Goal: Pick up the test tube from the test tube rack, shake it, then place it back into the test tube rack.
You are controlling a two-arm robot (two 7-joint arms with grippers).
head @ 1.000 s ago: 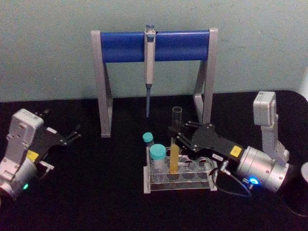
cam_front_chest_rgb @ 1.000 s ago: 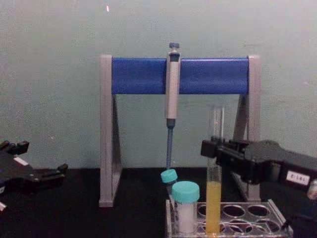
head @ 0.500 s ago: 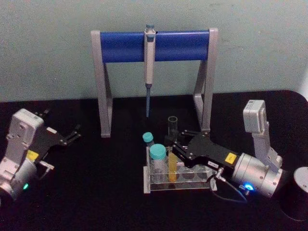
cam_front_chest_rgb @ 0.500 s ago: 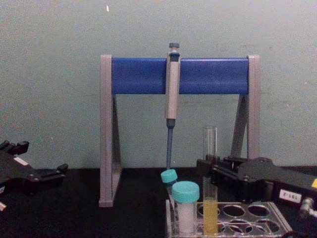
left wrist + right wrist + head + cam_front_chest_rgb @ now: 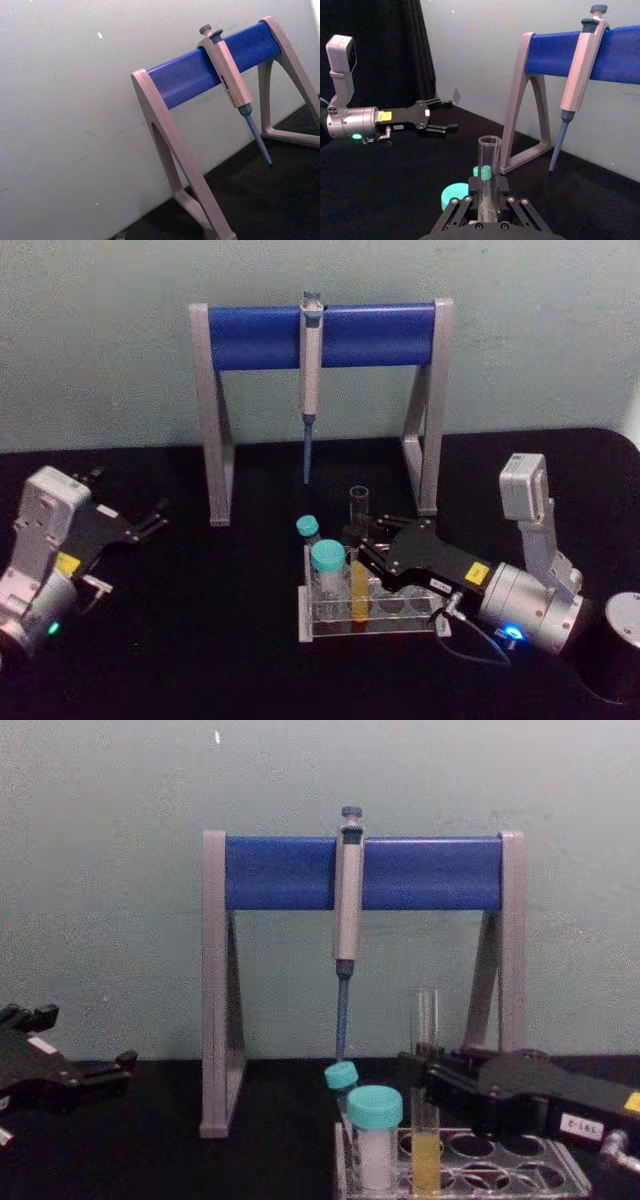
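Tall clear glass test tube (image 5: 358, 508), yellow liquid: upright in low clear plastic rack (image 5: 405, 605), lower centre. Right gripper (image 5: 358, 545): jaws clamped on it. Placement looks done; release seemingly outstanding. Left gripper (image 5: 150, 520): lower left, jaws apart, idle.

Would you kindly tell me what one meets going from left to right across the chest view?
left gripper, parked and open → stand's left leg → pipette → large vial → test tube, held by the right gripper
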